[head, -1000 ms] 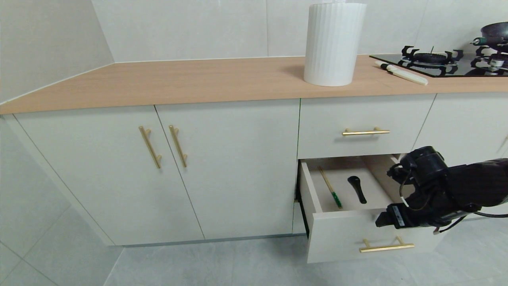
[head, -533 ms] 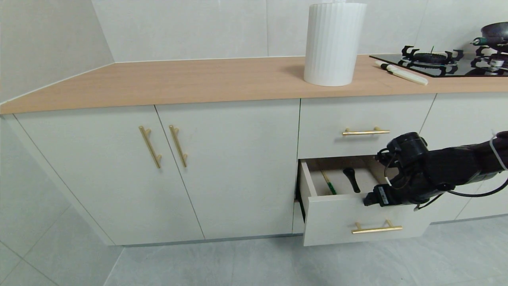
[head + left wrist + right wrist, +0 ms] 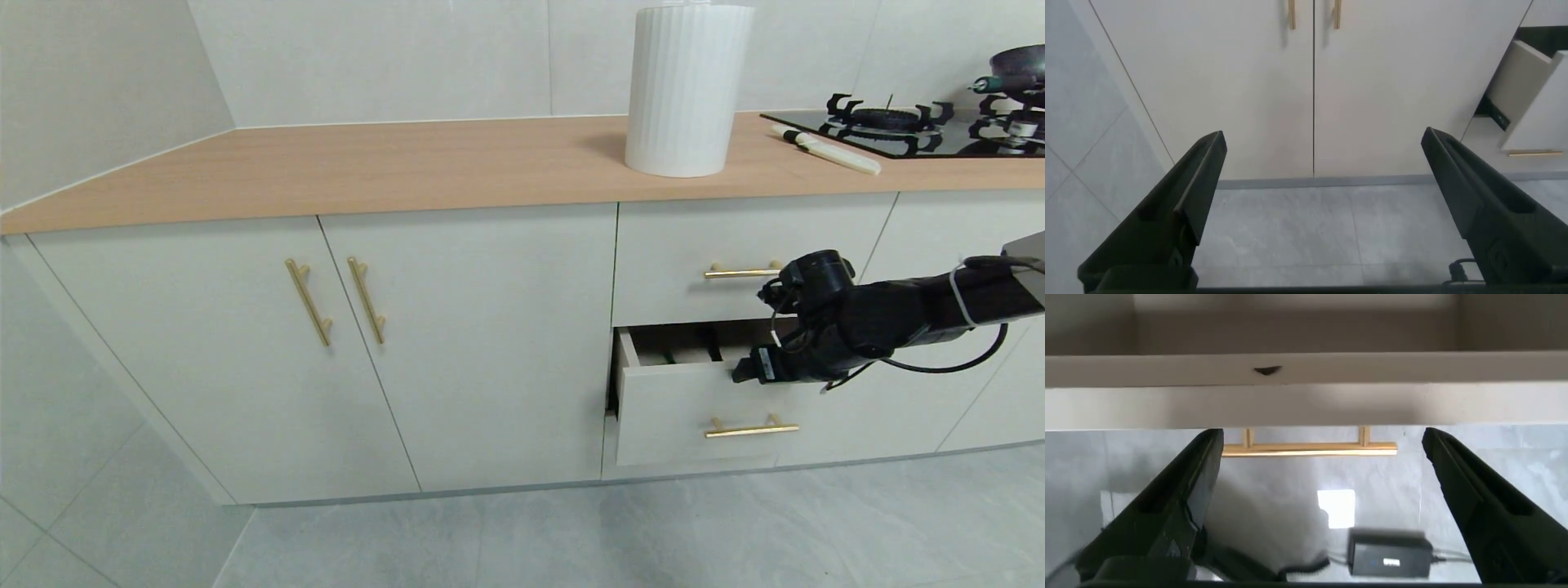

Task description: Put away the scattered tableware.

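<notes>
Wood-grain tabletop (image 3: 367, 167) is running along the tiled wall, carrying a white ribbed canister (image 3: 687, 90) and, beside the hob (image 3: 898, 131), a pale sheathed knife (image 3: 829, 151); a dark pan (image 3: 1016, 65) is sitting on the far burner. Below, we are seeing two pale cupboard doors (image 3: 245, 359) with gold handles, a closed upper drawer (image 3: 735, 237), and the lower drawer (image 3: 669, 408) standing slightly out from the cabinet face. Grey floor tiles (image 3: 571, 539) are lying open in front of the cabinets.

The right claw (image 3: 744, 371) is sitting at the top edge of the lower drawer's front, above its gold handle (image 3: 751, 427), fingers spread and gripping nothing. Inside the narrow dark gap we are just making out a dark utensil (image 3: 715, 341) and a thin green-tipped stick (image 3: 669, 357), too small to describe further.

The right wrist view is giving us the drawer front's top edge (image 3: 1306, 392) and handle (image 3: 1310, 448) close between that claw's (image 3: 1320, 437) spread fingers. The left wrist view is showing the left claw (image 3: 1323, 140), released and holding nothing, hanging over the floor (image 3: 1331, 229) facing the cupboard doors (image 3: 1315, 82), with the drawer's corner (image 3: 1535, 90) jutting out to one side.
</notes>
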`<state>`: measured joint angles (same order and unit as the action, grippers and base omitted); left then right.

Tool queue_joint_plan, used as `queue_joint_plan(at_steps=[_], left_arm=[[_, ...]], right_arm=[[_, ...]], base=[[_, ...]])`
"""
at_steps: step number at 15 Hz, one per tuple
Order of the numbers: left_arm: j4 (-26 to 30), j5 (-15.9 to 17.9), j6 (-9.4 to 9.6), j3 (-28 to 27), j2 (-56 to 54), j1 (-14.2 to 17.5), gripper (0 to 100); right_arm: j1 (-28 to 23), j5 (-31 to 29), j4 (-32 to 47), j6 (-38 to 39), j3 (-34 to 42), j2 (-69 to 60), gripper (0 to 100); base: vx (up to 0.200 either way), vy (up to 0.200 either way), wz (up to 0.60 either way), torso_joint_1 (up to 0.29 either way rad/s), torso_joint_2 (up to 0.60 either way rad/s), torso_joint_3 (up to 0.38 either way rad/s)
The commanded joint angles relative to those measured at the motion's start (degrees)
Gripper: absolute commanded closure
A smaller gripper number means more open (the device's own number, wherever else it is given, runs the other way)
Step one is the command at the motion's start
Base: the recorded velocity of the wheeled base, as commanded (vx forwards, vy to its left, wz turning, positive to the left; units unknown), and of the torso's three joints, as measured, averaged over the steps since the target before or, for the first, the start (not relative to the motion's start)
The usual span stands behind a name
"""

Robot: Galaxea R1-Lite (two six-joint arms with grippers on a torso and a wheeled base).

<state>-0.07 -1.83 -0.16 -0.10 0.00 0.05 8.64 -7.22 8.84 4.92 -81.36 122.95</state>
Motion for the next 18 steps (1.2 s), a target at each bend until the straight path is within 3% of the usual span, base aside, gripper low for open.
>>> queue_joint_plan(at_steps=[1, 8, 15, 18], left_arm=[[0.0, 0.0, -0.02, 0.0, 0.1, 0.0, 0], [0.0, 0.0, -0.02, 0.0, 0.1, 0.0, 0], [0.0, 0.0, -0.02, 0.0, 0.1, 0.0, 0], [0.0, 0.0, -0.02, 0.0, 0.1, 0.0, 0]], right_arm=[[-0.8, -0.1, 0.0, 0.1, -1.7, 2.5, 0], [-2.1, -1.7, -11.5, 0.5, -1.1, 6.0, 0], [-1.3, -4.9, -29.7, 1.2, 2.8, 9.8, 0], [-1.3, -5.9, -31.6, 1.2, 2.7, 10.3, 0]], base=[[0.0, 0.0, 0.0, 0.0, 0.0, 0.0], [0.0, 0.0, 0.0, 0.0, 0.0, 0.0], [0.0, 0.0, 0.0, 0.0, 0.0, 0.0], [0.0, 0.0, 0.0, 0.0, 0.0, 0.0]])
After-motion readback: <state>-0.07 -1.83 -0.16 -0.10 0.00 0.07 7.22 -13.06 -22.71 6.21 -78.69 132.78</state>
